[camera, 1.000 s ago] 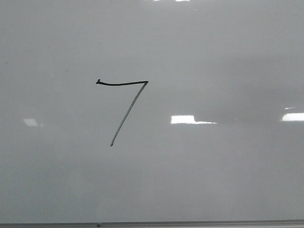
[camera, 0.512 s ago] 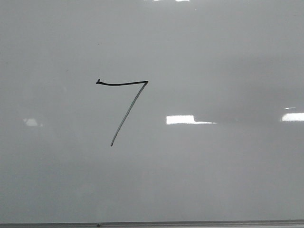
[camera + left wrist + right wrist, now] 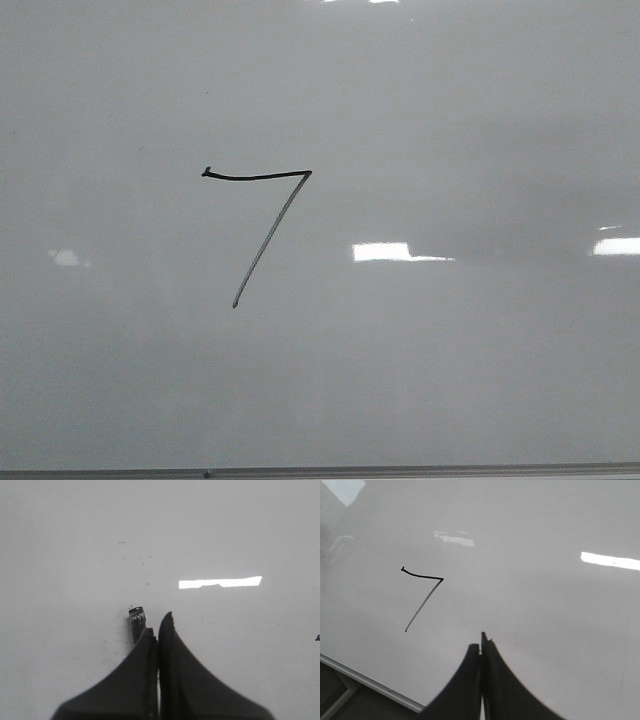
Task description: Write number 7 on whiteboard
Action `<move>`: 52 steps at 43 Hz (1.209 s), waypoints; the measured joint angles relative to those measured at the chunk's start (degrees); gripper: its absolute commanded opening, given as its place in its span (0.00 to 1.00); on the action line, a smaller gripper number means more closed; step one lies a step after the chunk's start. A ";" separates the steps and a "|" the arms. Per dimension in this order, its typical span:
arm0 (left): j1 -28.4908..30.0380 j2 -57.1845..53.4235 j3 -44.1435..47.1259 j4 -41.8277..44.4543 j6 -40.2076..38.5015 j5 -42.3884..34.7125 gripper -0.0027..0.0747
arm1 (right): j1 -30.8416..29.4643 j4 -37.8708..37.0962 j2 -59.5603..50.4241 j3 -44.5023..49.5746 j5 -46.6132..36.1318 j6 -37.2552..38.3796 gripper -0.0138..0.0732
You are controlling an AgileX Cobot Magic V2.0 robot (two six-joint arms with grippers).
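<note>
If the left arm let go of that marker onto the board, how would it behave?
The marker looks like a slim round rigid barrel, so it would likely roll. The whiteboard is glossy with sharp reflections, so probably little friction to stop it. The left gripper jaws pinch it off to one side, so it may twist.

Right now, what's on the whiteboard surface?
On the whiteboard: the number 7 in black marker, plus light reflections. In the left wrist view the left gripper holds a marker; its tip is hidden.

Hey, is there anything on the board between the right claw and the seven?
Nothing: in the right wrist view, the whiteboard is bare between the right claw and the number 7.
</note>
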 measured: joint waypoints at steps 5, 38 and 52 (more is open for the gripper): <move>0.00 0.00 0.00 0.00 0.00 0.00 0.01 | 0.00 0.00 0.00 0.00 0.00 0.00 0.08; -2.72 -22.00 24.46 10.58 -10.40 -6.46 0.01 | 0.00 0.00 0.00 0.00 0.99 0.00 0.08; -2.72 -22.00 24.56 10.46 -10.40 -7.75 0.01 | 0.00 0.00 0.00 0.00 0.99 0.00 0.08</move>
